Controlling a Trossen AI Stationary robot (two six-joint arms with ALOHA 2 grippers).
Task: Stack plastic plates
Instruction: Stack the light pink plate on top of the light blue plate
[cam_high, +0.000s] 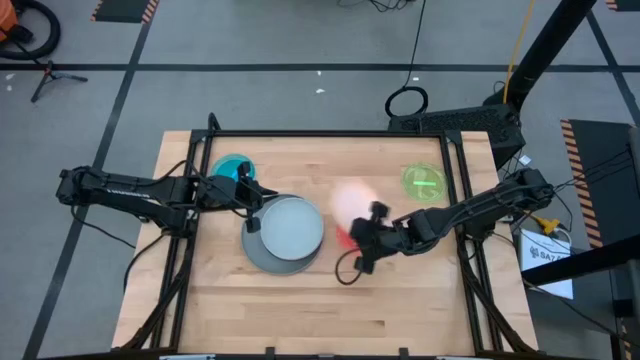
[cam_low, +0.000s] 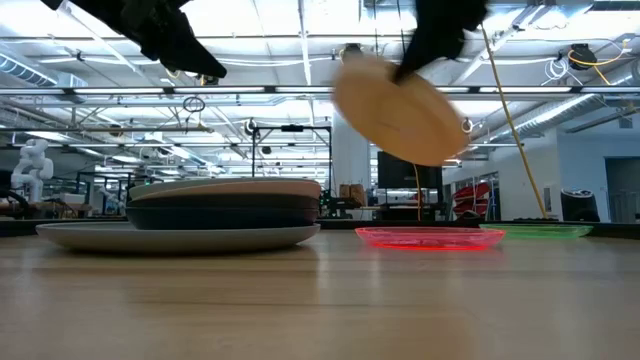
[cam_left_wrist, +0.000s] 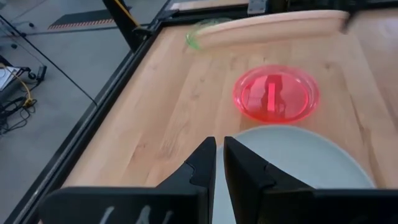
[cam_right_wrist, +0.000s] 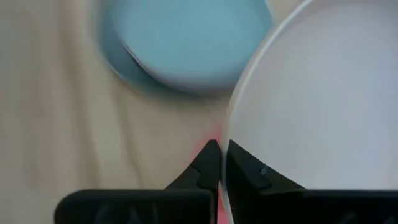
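A stack of plates (cam_high: 287, 235) stands mid-table, a large grey plate (cam_low: 180, 237) at the bottom, dark ones above it and a pale blue one (cam_left_wrist: 298, 155) on top. My right gripper (cam_right_wrist: 219, 149) is shut on a peach plate (cam_low: 400, 108) held in the air to the right of the stack. Below it a red-pink plate (cam_low: 430, 237) lies flat on the table. My left gripper (cam_left_wrist: 219, 152) is shut and empty, above the stack's left edge (cam_high: 250, 200). A small teal plate (cam_high: 232, 168) and a green plate (cam_high: 425, 182) lie flat at the far side. My right gripper pinches the peach plate's rim (cam_right_wrist: 227, 134) between its two fingers, one finger on each face of the plate. The plate is lifted clear of the table and tilted, its free edge (cam_low: 345, 75) lower, toward the stack.
Black frame rails (cam_high: 190, 170) run along the table's left, right and far edges. Bare wood (cam_high: 330, 310) lies between the stack and the near edge.
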